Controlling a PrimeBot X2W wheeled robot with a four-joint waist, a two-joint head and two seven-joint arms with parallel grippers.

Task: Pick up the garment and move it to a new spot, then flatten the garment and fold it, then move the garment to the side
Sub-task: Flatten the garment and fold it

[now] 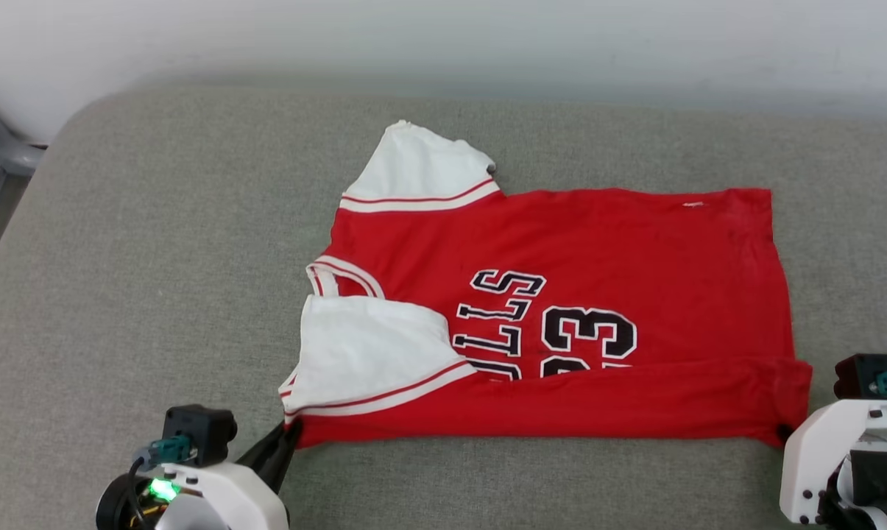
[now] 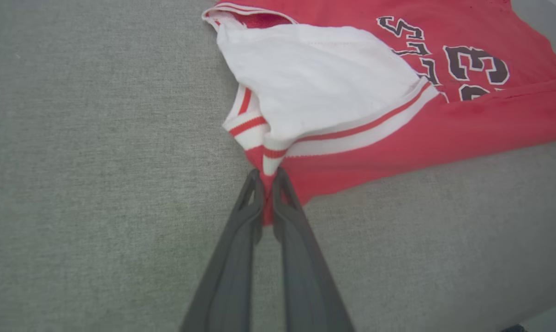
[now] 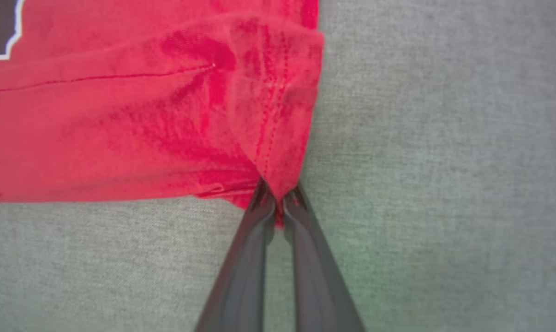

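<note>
The garment (image 1: 634, 243) is red with white sleeves, red-and-white striped trim, and black, white-outlined lettering with a 23. The padded surface (image 1: 156, 258) is a plain grey-green weave.

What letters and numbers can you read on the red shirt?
"LLS": black letters on the red jersey T-shirt; the letters before them are hidden under the folded-over edge.
"3": black number beside the letters; the digit before it is half covered and looks like "2".
Too small to read: small white mark near the shirt's far edge.
</note>
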